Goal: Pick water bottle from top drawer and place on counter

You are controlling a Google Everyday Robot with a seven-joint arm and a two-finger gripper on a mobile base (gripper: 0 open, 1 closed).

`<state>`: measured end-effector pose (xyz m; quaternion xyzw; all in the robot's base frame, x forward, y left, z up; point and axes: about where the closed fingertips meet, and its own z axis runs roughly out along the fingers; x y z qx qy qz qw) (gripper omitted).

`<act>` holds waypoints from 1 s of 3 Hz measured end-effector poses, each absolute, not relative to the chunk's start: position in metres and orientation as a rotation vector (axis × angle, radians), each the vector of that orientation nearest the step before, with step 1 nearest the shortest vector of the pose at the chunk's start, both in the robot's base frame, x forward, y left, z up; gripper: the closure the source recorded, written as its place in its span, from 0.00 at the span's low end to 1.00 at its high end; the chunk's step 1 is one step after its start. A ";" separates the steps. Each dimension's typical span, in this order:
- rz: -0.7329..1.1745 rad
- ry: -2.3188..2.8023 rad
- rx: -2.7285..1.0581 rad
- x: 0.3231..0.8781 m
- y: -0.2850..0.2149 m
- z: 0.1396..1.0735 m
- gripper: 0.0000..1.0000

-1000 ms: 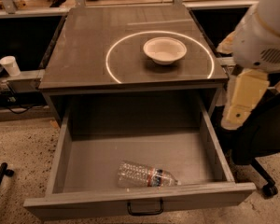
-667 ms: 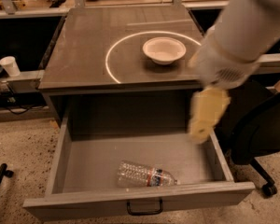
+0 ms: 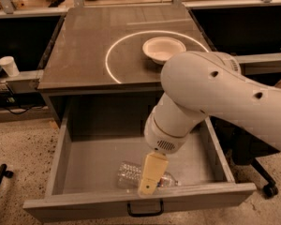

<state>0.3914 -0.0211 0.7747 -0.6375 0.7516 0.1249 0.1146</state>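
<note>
My gripper [image 3: 148,184], a pale cream slab under my rounded white wrist, hangs in the open top drawer [image 3: 84,204], in front of the middle of the water bottle [image 3: 129,174]; it is open; whether it is touching, I cannot tell. The clear, crinkled plastic bottle lies on its side on the flat grey floor near the front panel. The smooth grey-brown counter [image 3: 79,55] bears a shallow white bowl [image 3: 164,48].

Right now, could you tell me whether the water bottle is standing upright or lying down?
Lying on its side: the water bottle stretches flat along the drawer floor, with the gripper over it.
</note>
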 end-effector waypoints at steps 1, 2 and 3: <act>0.341 2.210 -1.863 0.393 -0.024 0.782 0.00; 0.358 2.211 -1.890 0.404 -0.021 0.766 0.00; 0.346 2.207 -1.877 0.425 -0.030 0.727 0.00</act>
